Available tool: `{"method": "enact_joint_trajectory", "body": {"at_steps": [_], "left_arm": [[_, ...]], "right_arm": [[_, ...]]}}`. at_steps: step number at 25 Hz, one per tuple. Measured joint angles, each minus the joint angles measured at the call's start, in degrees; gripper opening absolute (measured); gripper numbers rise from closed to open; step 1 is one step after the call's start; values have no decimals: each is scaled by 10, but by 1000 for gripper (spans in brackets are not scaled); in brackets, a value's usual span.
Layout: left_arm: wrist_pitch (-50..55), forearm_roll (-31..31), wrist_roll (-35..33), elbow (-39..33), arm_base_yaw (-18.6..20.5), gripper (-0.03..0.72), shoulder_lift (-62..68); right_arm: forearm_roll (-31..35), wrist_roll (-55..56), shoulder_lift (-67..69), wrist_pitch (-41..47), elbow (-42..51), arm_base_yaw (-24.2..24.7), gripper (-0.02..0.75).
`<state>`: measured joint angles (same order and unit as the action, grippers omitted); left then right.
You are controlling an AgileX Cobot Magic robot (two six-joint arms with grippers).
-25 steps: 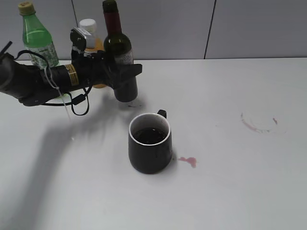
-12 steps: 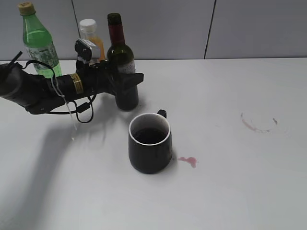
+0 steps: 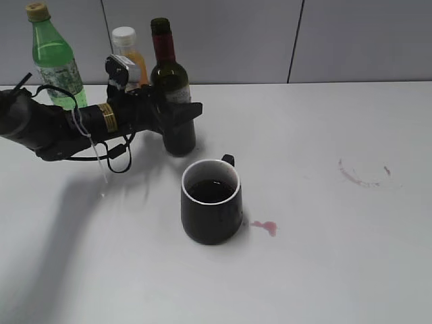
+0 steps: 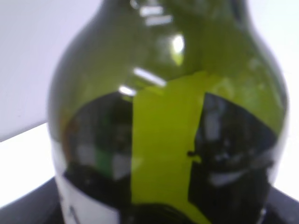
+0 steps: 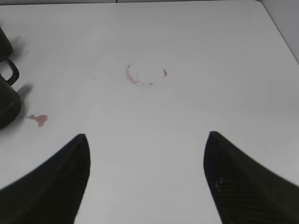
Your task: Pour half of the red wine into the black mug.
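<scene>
Your left gripper is clamped around the red wine bottle, upright on the table at upper left, the black mug holding dark liquid at centre, while your right gripper hangs spread apart.

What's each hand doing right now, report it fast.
Left hand: closed on the wine bottle, standing upright on the table.
Right hand: open, holding nothing, above bare table.
</scene>
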<state>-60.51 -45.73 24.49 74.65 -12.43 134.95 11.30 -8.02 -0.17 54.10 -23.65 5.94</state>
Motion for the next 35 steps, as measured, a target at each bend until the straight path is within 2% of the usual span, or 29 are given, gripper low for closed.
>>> {"method": "enact_joint_trajectory", "body": {"at_steps": [4,12,17,24,30,35], "left_arm": [[-20,5,0,3,0,614,-25],[-20,0,0,3,4,620,-75],[-1,-15,0,3,23,620,-146],[156,-60,56,-5,44,608,-264],[284,-64,73,-80,57,595,-384],[457,-66,74,-154,57,591,-496]], "right_arm": [[0,0,0,0,0,0,573],[0,0,0,0,0,0,573],[0,0,0,0,0,0,573],[0,0,0,0,0,0,573],[0,0,0,0,0,0,573],[0,0,0,0,0,0,573]]}}
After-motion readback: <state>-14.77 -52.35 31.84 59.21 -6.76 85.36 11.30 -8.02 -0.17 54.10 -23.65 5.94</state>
